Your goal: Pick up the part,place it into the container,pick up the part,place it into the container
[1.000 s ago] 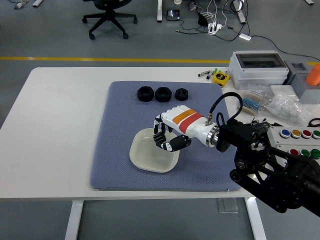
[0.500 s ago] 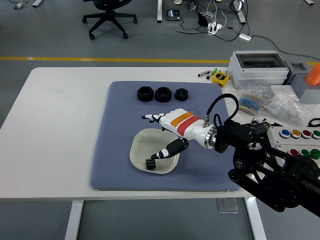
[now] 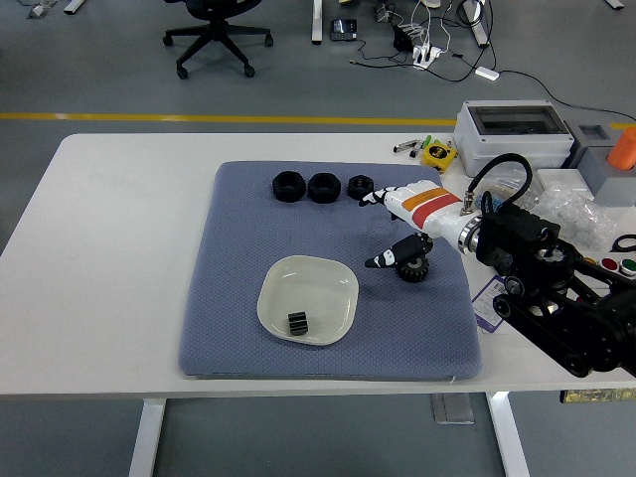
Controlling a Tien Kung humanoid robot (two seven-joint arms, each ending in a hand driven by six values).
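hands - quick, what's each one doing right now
Left hand: not in view.
Right hand: open, holding nothing, fingers spread above the black gear on the blue mat.

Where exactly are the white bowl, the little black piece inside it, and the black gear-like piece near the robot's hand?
white bowl [image 3: 333, 283]: head view, bare inner wall at its right side.
small black part [image 3: 297, 322]: head view, its middle, lying in the bowl.
black gear-like part [image 3: 412, 269]: head view, its toothed side, on the blue mat.

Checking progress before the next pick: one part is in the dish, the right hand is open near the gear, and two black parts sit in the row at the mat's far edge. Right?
Not quite. The head view shows three black parts in that row, not two. The rest holds.
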